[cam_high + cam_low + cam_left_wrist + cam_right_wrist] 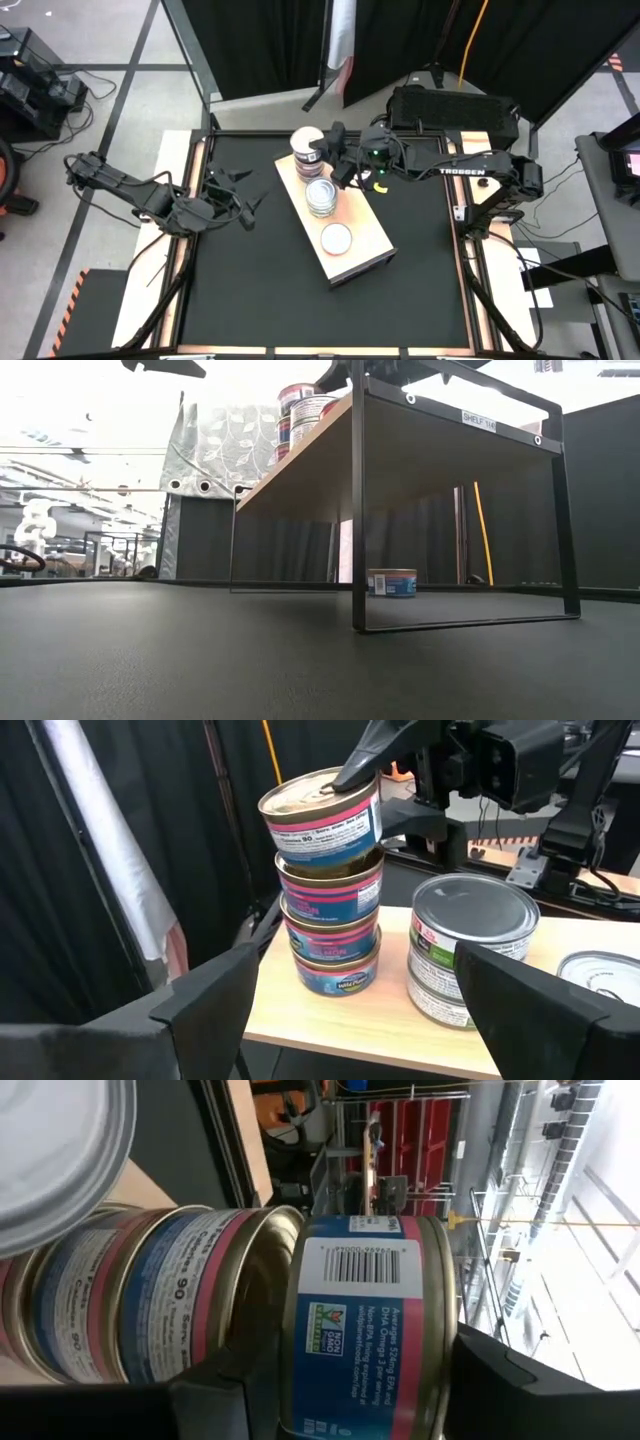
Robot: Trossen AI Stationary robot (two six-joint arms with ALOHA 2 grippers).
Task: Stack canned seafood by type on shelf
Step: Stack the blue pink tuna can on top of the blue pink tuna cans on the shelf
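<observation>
The shelf [362, 238] is a pale wood board on a black wire frame [358, 510]. At its far end stands a stack of pink-labelled tins [330, 920], whose top tin [322, 815] sits tilted. Beside it are a short stack of green-labelled tins [468, 945] and a single tin [336, 238]. Another tin [391, 582] rests on the table under the shelf. My right gripper [322, 150] is shut on the top pink tin. My left gripper [245, 203] hangs open left of the shelf, touching nothing. My right gripper holds the top pink tin [365, 1320] pinched between its flat faces. One finger [352, 768] lies on the lid and the other [225, 1385] is at its underside. The fingers come level from the table's right side. The tin is tilted, its lower edge on the stack.
The shelf stands raised above the black tabletop [300, 660], slanting across the table's middle. The near end of the board [375, 255] holds the single tin. Black curtains and stands lie beyond the far edge.
</observation>
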